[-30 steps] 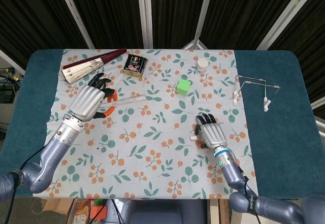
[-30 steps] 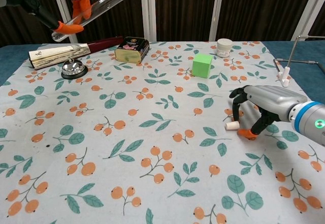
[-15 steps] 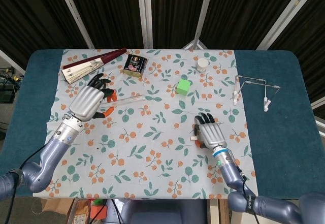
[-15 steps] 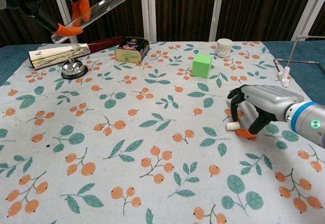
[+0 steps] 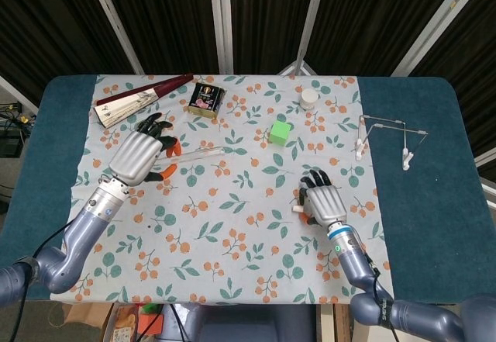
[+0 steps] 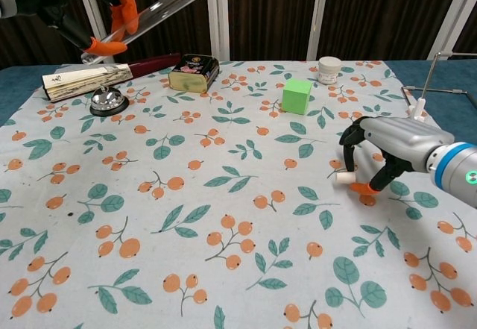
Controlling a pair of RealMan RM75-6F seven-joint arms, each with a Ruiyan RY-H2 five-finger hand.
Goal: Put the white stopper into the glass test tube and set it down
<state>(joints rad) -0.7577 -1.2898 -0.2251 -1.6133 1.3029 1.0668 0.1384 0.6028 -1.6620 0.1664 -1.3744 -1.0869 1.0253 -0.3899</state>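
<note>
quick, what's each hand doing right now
Left hand: holds the test tube raised above the table.
Right hand: pinches the white stopper, which looks just lifted off the cloth.

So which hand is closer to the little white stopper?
The right hand. Its fingers are curled around the stopper and look to be pinching it. The left hand is far off across the cloth, holding the test tube up in the air.

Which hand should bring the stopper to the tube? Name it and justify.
The right hand: its fingers already pinch the white stopper just above the cloth. The left hand is occupied, holding the glass test tube raised.
</note>
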